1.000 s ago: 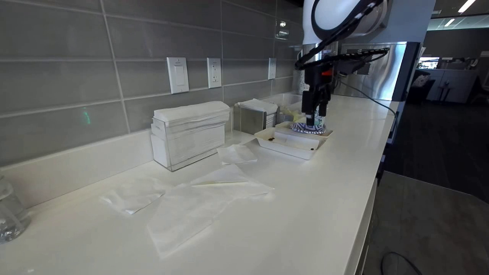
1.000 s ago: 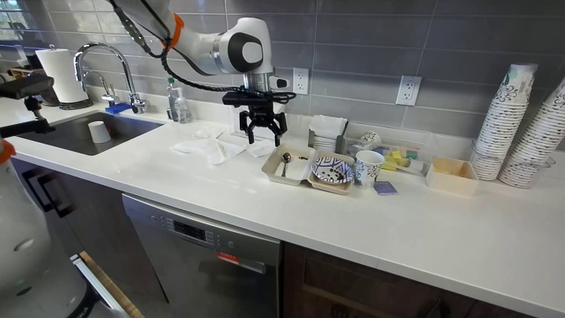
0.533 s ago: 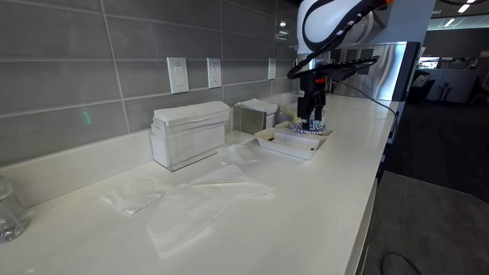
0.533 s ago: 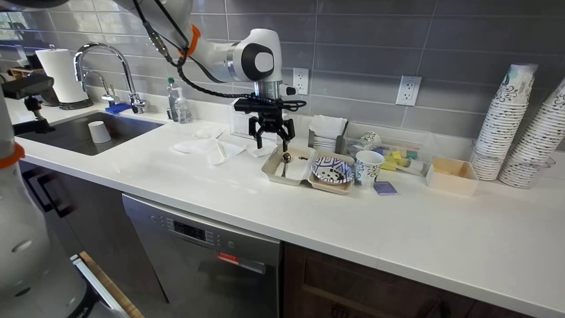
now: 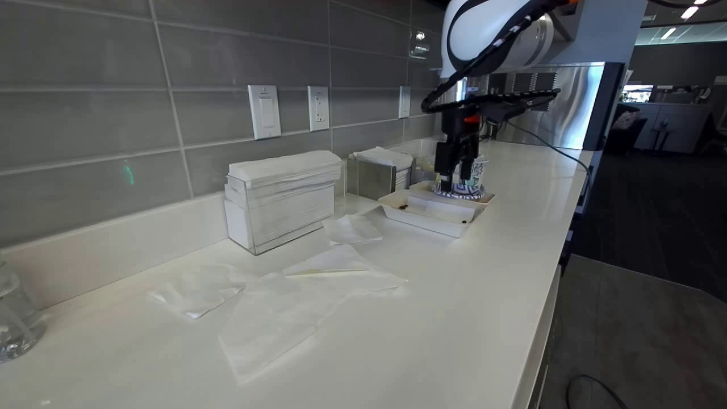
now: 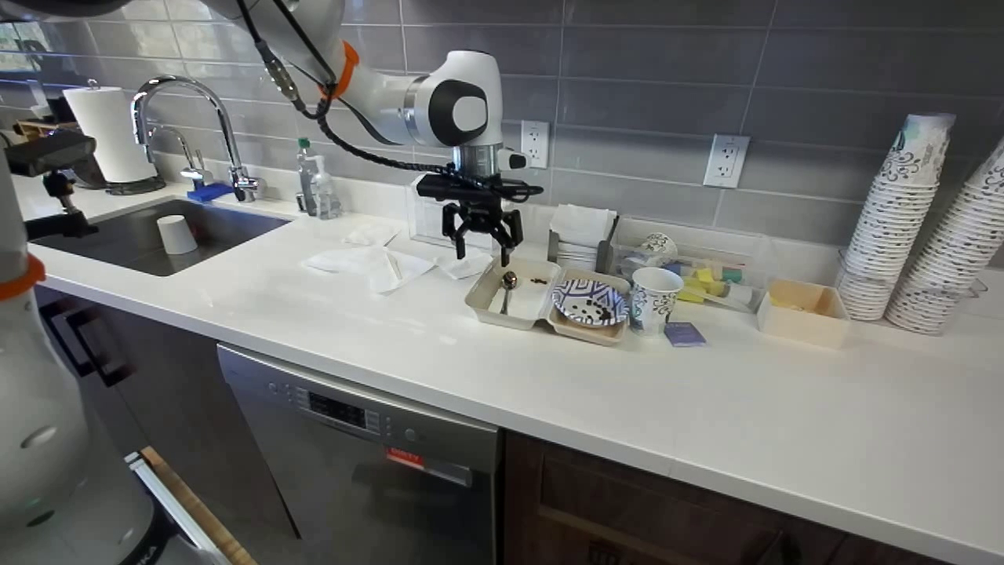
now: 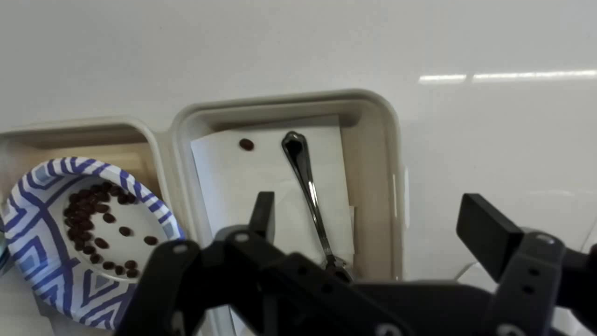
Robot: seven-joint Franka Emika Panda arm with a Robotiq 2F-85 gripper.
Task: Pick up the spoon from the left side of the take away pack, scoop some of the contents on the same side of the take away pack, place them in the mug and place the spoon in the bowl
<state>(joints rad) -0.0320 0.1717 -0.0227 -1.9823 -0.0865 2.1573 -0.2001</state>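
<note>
The metal spoon [image 7: 310, 196] lies on a white paper in the left compartment of the take away pack [image 7: 280, 99], its bowl end partly hidden by my gripper in the wrist view. My gripper [image 7: 366, 212] hangs above that compartment with its fingers wide apart and nothing between them. One dark bean [image 7: 246, 144] lies beside the handle, and a few more [image 6: 539, 280] show in an exterior view. In the right compartment sits the blue-patterned bowl [image 6: 588, 302], holding several dark beans. The patterned mug [image 6: 652, 302] stands upright just right of the pack.
A clear napkin box [image 5: 284, 199] and a smaller napkin holder [image 6: 579, 243] stand against the wall. Loose napkins [image 6: 376, 263] lie left of the pack. Beyond the mug are a purple packet [image 6: 685, 334], a pale container [image 6: 804, 314] and cup stacks [image 6: 894, 227].
My gripper has come slightly lower and closer over the pack's left compartment, mostly in the first half second, and is still moving. The fingers stay apart; the spoon, bowl and mug have not moved.
</note>
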